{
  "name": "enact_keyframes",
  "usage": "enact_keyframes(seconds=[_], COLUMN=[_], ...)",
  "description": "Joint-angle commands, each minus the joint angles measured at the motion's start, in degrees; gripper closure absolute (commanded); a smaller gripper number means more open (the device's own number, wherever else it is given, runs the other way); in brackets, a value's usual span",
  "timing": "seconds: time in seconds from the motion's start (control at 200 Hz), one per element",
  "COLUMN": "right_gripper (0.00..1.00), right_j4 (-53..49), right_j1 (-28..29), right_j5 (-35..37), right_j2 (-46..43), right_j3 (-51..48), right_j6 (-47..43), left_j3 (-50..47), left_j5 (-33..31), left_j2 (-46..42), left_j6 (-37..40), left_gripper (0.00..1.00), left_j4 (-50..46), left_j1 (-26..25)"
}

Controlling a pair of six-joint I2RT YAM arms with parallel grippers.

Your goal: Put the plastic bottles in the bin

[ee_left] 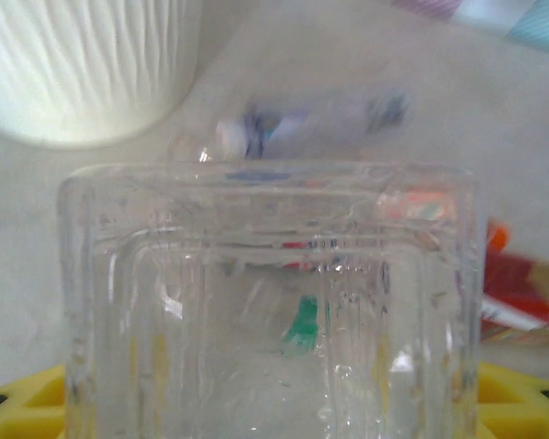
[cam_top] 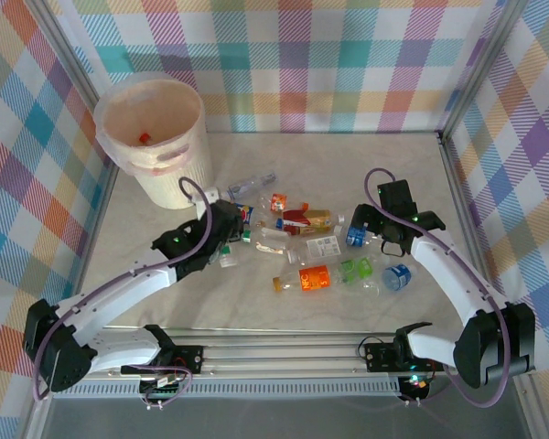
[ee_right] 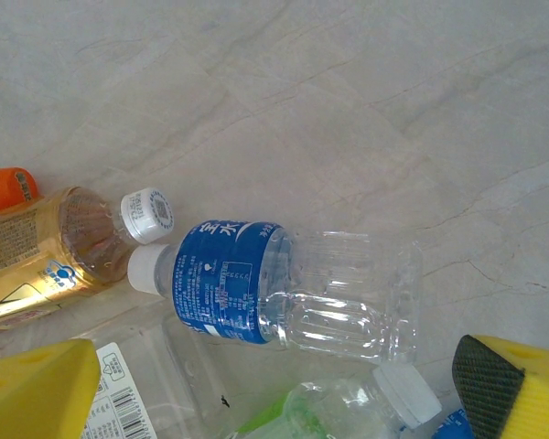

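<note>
Sitting between left fingers (ee_left: 32,402): clear bottle (ee_left: 270,302)

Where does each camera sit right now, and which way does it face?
Top external: above and behind the bases, looking down at the table; both arms, left gripper, right gripper.
Left wrist: low, facing the bin; yellow fingers gripping a clear bottle.
Right wrist: looking down at the blue-label bottle; open yellow fingers.
Shared: top and left wrist, the bin; top and right wrist, that bottle.
</note>
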Motion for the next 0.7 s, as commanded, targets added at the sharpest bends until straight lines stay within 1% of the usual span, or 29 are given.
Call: enact_keyframes(seconds=[0.0, 0.105, 0.135, 0.205, 0.33, 0.49, 0.62, 0.695], right_gripper=[0.0, 0.0, 0.0, 0.0, 0.0, 0.0, 0.0, 0.0], right_j4=[0.0, -1.0, -1.2, -1.6, -2.3, -2.4, -2.7, -3.1], right_j1=[0.2, 0.3, 0.2, 0.3, 0.2, 0.2, 0.3, 0.3], right_j5=[-0.6, -0.7, -0.6, -0.4, 0.3, 0.4, 0.4, 0.8], right_j2=[-0.6, -0.4, -0.5, -1.0, -2.0, -3.0, -2.9, -2.8], right_j3=[1.1, 1.7, 1.8, 1.8, 2.2, 2.4, 2.8, 3.1], right_j6=[1.3, 1.3, 1.3, 1.2, 1.1, 1.3, 1.4, 1.6], left_j3=[4.7, 9.1, 10.3, 14.0, 21.1, 30.1, 39.1, 44.3], left_j5=[-0.6, 2.7, 3.6, 6.0, 10.5, 16.0, 20.6, 22.0], left_j2=[-1.2, -0.9, -0.6, 0.7, 4.2, 9.8, 16.4, 20.5], left_j6=[9.7, 14.0, 15.2, 17.6, 20.0, 21.2, 21.0, 20.8], left_gripper=[0.53, 0.53, 0.53, 0.53, 0.53, 0.53, 0.53, 0.53], left_j4=[6.6, 10.7, 13.5, 15.0, 15.6, 16.6, 14.4, 12.3], left_j1=[2.8, 6.7, 7.6, 10.3, 15.5, 23.3, 29.4, 32.2])
